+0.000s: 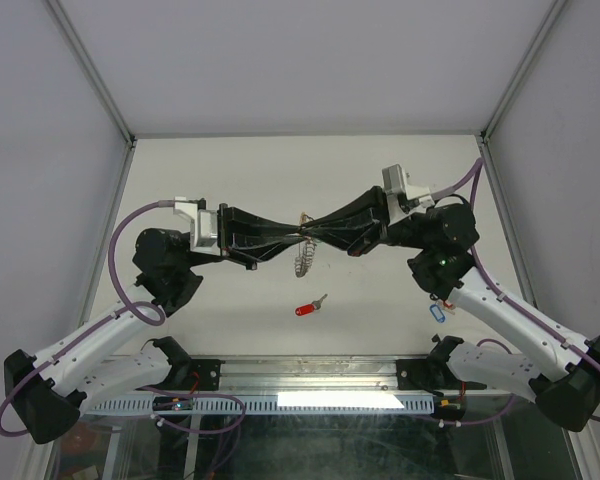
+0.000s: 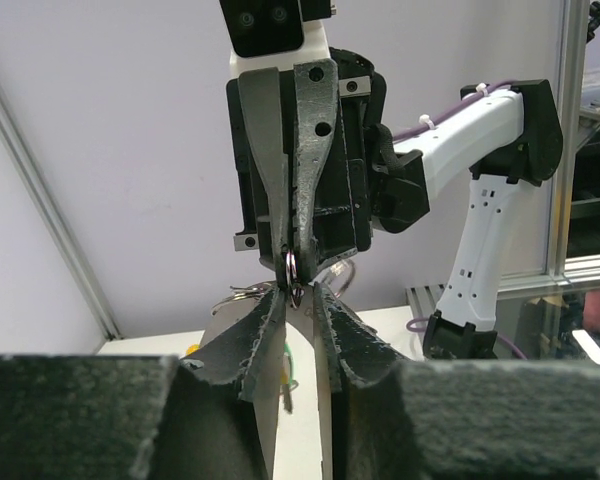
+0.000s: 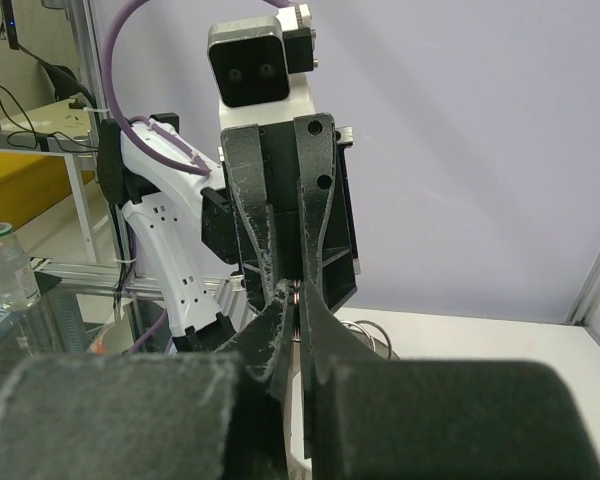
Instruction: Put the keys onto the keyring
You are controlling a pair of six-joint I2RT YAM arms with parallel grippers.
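Note:
My left gripper and right gripper meet tip to tip above the table's middle. The silvery keyring hangs from where they meet. In the left wrist view the right gripper pinches a thin silver ring right at my left fingertips. Wire loops and a green tag show behind them. In the right wrist view the ring sits between both pairs of tips. A red-tagged key lies on the table. A blue-tagged key lies by the right arm.
White walls with metal frame posts enclose the table on three sides. The two arm bases and a cable tray line the near edge.

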